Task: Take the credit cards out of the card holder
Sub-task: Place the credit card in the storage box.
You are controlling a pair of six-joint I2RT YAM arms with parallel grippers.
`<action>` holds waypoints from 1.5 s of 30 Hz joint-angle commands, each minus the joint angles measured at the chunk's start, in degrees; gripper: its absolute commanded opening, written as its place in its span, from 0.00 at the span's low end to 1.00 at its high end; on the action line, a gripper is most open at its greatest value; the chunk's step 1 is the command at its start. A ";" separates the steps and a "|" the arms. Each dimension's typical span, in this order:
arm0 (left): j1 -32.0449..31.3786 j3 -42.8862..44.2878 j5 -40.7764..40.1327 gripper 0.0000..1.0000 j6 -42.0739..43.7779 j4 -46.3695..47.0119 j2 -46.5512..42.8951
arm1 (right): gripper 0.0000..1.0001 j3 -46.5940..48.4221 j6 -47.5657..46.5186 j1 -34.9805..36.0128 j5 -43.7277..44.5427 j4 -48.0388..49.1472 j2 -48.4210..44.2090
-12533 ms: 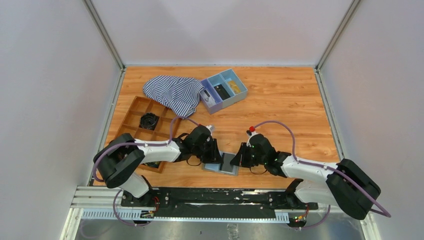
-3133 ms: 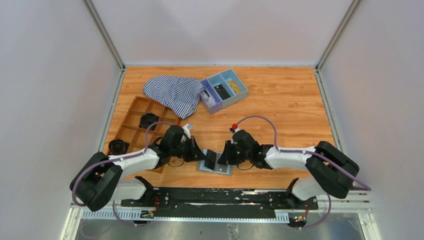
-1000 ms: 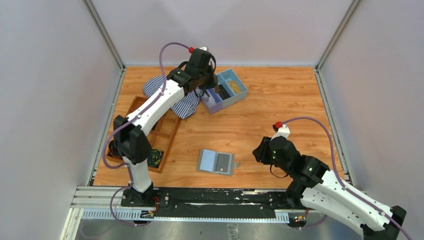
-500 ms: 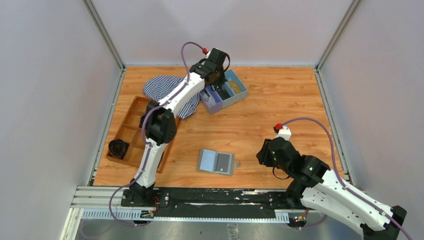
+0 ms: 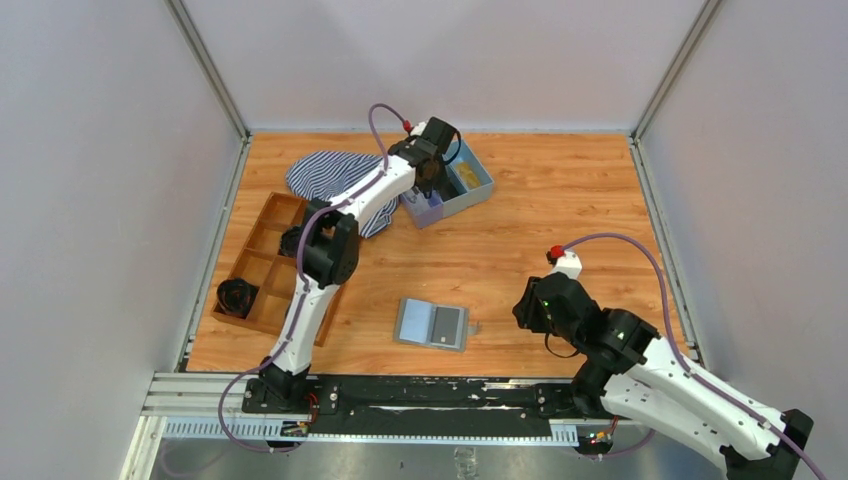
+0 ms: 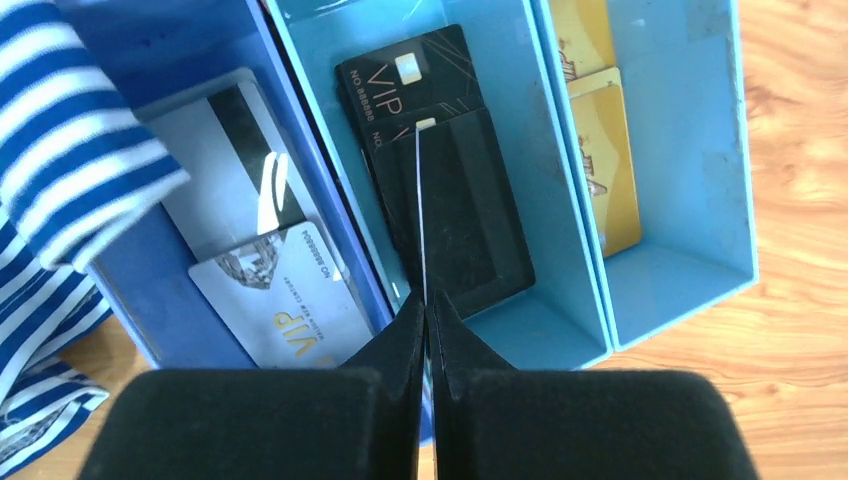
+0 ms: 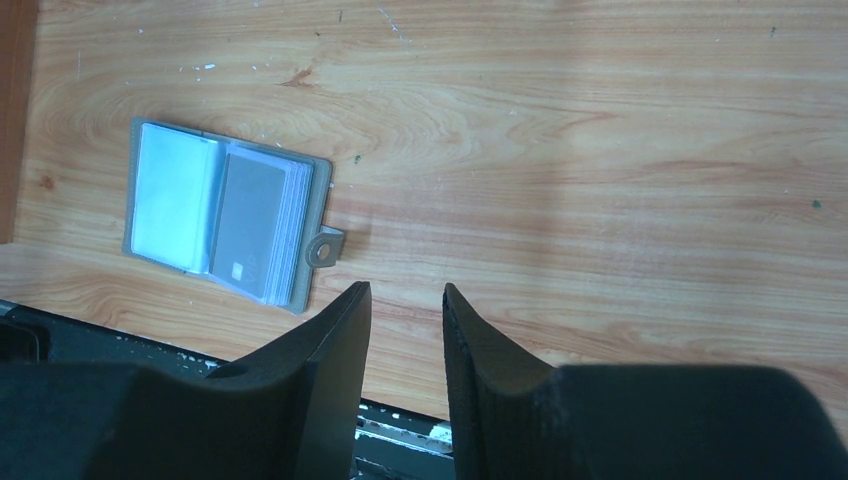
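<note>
The grey card holder point(image 5: 432, 323) lies open on the table near the front edge; it also shows in the right wrist view point(image 7: 318, 190), with a grey card point(image 7: 245, 228) in its right pocket stack. My left gripper point(image 6: 427, 305) is shut on a thin credit card point(image 6: 420, 200) seen edge-on, held over the middle compartment of the blue tray point(image 6: 570, 330). In the top view the left gripper point(image 5: 432, 182) is at the tray point(image 5: 478, 188). My right gripper point(image 7: 405, 295) is open and empty, to the right of the holder and apart from it.
The tray holds a black VIP card point(image 6: 410, 70), silver cards point(image 6: 275, 295) on the left and gold cards point(image 6: 590, 130) on the right. A striped cloth point(image 5: 330, 178) lies beside the tray. A wooden organiser point(image 5: 262, 262) stands at the left with a black object point(image 5: 235, 297).
Both grippers have left the card holder. My left arm has reached to the blue tray with a card and shifted right over its middle compartment. The right arm has moved up and away from the holder.
</note>
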 commanded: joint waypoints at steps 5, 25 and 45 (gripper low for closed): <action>-2.08 -8.97 -4.78 0.00 2.14 -0.72 -7.20 | 0.37 0.50 0.49 -0.65 1.03 -1.50 -0.38; -5.96 2.02 -20.74 0.00 10.21 -7.47 -2.19 | 0.37 -1.09 0.73 -0.65 -0.65 -0.54 -0.13; -6.86 7.86 -23.79 0.00 4.38 -8.52 7.04 | 0.37 -1.79 0.69 -0.61 -1.92 -0.51 -0.53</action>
